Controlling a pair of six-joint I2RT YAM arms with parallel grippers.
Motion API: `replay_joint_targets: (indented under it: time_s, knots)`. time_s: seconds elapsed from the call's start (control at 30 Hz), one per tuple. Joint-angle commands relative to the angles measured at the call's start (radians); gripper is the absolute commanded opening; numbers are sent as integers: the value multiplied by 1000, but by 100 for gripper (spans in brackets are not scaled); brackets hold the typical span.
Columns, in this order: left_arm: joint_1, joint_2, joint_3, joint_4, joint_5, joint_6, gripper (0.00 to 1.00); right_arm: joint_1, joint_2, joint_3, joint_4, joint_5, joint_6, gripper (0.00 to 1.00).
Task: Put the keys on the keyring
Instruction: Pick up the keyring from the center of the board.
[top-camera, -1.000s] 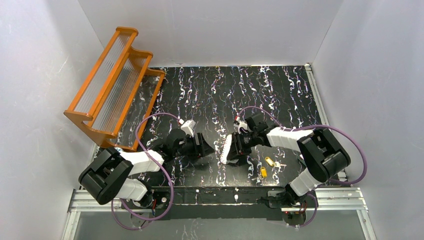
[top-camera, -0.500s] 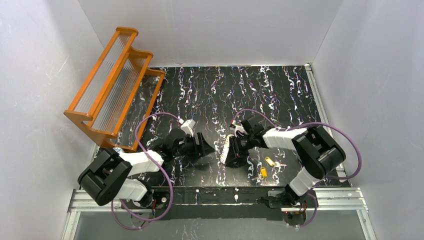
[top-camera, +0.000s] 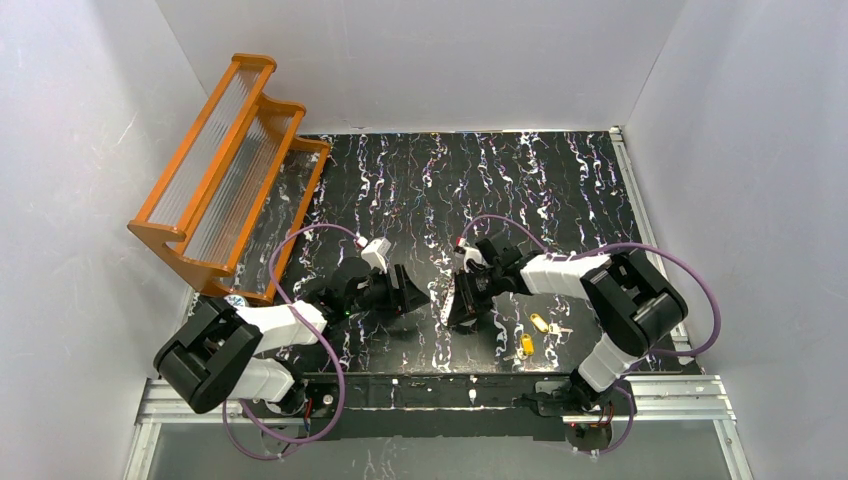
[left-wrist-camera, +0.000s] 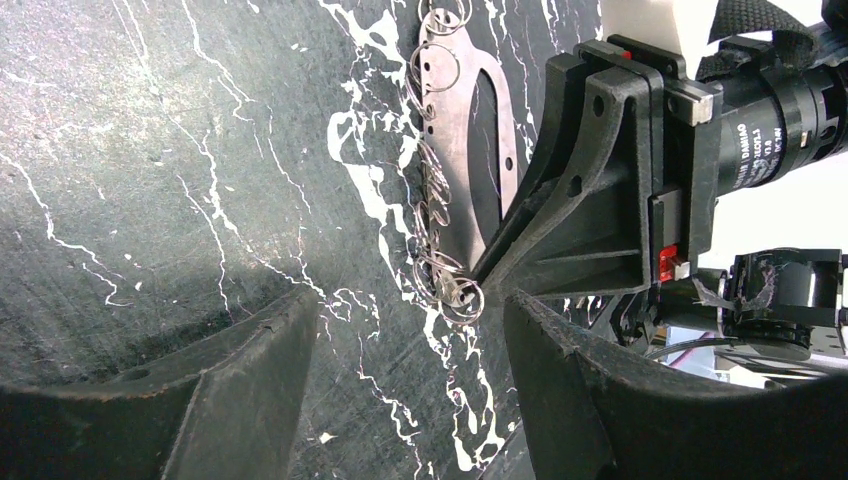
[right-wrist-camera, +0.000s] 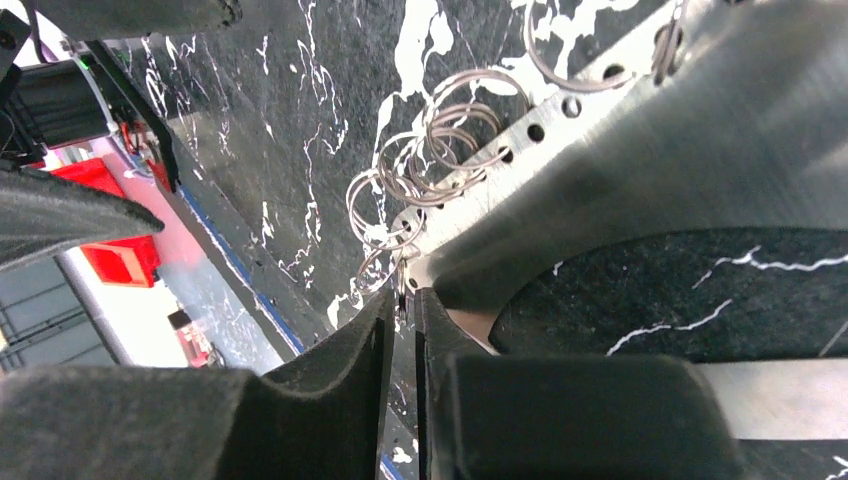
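Observation:
The keyring (left-wrist-camera: 470, 150) is a grey metal oval band with several small wire rings along one edge. My right gripper (right-wrist-camera: 403, 300) is closing at a small wire ring at its lower end, and the keyring lies flat on the dark marbled table; from above it shows as a thin whitish strip (top-camera: 449, 297). My left gripper (left-wrist-camera: 410, 320) is open and empty, its jaws straddling the table just below the keyring's lower end, not touching it. Two keys with yellow heads (top-camera: 538, 322) (top-camera: 526, 344) lie on the table to the right of my right gripper (top-camera: 465, 300), apart from the keyring.
An orange rack with ribbed clear shelves (top-camera: 225, 170) stands at the back left. White walls enclose the table on three sides. The metal rail (top-camera: 420, 392) with the arm bases runs along the near edge.
My right gripper has moved a little left over the keyring, which has stayed in place on the table. The keys have not moved.

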Motion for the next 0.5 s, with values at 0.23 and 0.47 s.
replay_joint_targets:
  time_s: [0.23, 0.47]
  knots:
    - [-3, -57, 18, -38, -9, 52, 65, 39, 31, 95, -83, 124, -70, 11]
    - [-5, -94, 40, -101, -31, 103, 65, 40, -17, 146, -168, 182, -133, 1]
